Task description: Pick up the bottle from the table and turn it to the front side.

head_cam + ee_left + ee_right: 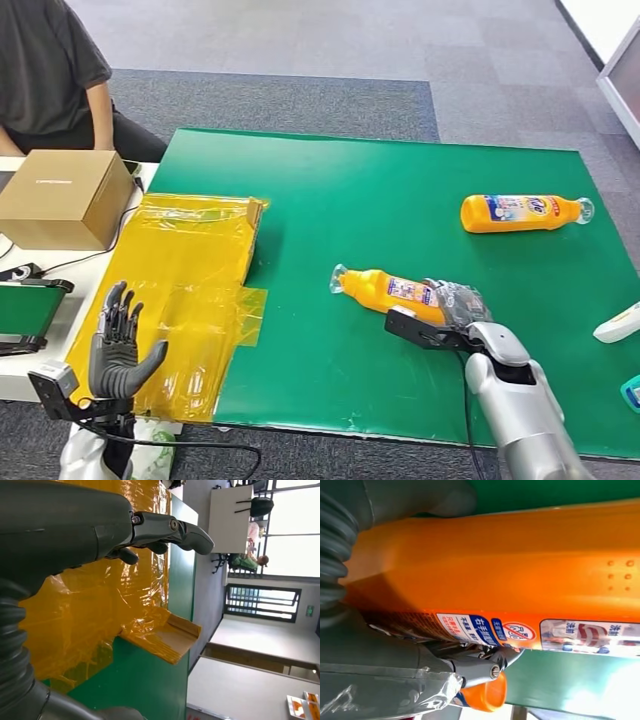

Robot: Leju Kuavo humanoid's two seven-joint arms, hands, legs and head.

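Observation:
An orange bottle [381, 289] with a blue and white label lies on its side on the green table [340, 190], its clear cap pointing left. My right hand [455, 304] grips it around the base end. In the right wrist view the bottle [508, 565] sits between the thumb [414, 500] and the darker fingers [474, 667], label edge toward the fingers. Whether it rests on the table or is just off it I cannot tell. A second orange bottle [521, 212] lies at the far right, label up. My left hand [117, 345] is raised and empty, fingers apart, over yellow plastic [113, 605].
A crumpled yellow plastic sheet [189, 290] covers the table's left end. A cardboard box [64, 198] and a green-screened device [26, 310] sit on the white side table, where a person [53, 70] sits. A white object [617, 325] and a teal one [632, 392] lie at the right edge.

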